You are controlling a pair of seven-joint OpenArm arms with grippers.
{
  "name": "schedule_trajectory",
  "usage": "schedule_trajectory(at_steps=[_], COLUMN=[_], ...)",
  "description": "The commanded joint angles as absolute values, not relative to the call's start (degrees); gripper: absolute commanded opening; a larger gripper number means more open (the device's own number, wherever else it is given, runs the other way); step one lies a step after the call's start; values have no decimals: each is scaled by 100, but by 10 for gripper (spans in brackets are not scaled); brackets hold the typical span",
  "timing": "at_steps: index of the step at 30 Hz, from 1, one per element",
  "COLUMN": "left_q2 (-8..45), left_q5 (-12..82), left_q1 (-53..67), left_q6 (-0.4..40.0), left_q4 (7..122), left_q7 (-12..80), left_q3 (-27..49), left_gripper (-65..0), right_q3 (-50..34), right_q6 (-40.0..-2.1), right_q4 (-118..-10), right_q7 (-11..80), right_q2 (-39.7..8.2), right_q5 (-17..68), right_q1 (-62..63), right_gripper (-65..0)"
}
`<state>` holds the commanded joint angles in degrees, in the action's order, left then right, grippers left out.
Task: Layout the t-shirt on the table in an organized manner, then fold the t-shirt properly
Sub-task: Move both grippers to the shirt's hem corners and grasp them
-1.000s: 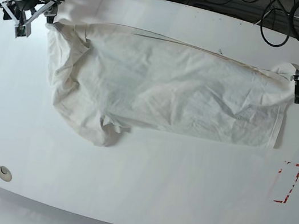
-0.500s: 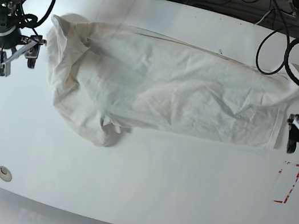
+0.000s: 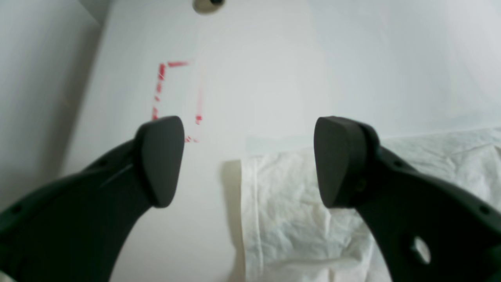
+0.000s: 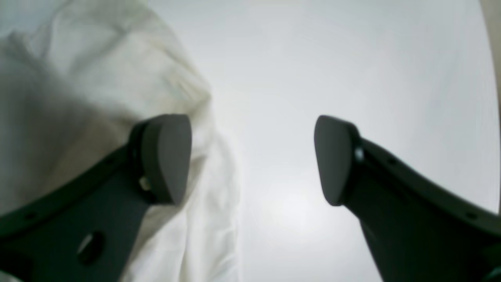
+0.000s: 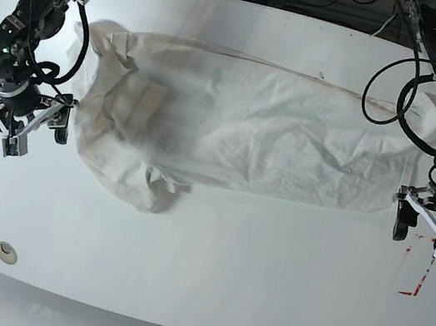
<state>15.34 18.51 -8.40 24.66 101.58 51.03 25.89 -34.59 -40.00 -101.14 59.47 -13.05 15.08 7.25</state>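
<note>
White crumpled cotton t-shirt (image 5: 241, 129) spread across glossy white table (image 5: 209, 263), left gripper (image 5: 425, 225) and right gripper (image 5: 27, 132) wide open, empty, hovering beside its side edges

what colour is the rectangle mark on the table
Red, a broken outline on the white table; clearest in the left wrist view.

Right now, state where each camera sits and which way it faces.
Base: overhead, facing down on the table, t-shirt and both arms.
Left wrist: behind the open left gripper, facing the shirt's corner and red mark.
Right wrist: behind the open right gripper, facing bunched shirt edge.
All share the t-shirt.
</note>
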Motion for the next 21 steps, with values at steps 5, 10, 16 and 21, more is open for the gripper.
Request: schedule_trajectory(at_steps=[5, 10, 16, 21], left_q2=[1534, 1534, 1534, 1534], left_q5=[1851, 1851, 1851, 1851], left_q1=[-848, -848, -848, -848], left_q6=[2466, 2466, 2466, 2466], left_q4=[10035, 10018, 10009, 9982], left_q7=[5095, 5086, 5077, 5077], left_q3=[2589, 2589, 2589, 2589], left_gripper=[-172, -172, -172, -172], right_q3=[-3451, -3451, -3160, -2809], right_q6=[-4000, -4000, -4000, -4000], right_q4=[-9622, -9244, -9147, -9121], right_q7=[5947, 5947, 5947, 5947], right_q2=[-1270, -1270, -1262, -1209], right_q5=[1508, 1543, 1543, 1543], right_q1=[945, 989, 971, 954], right_gripper=[-179, -178, -176, -179])
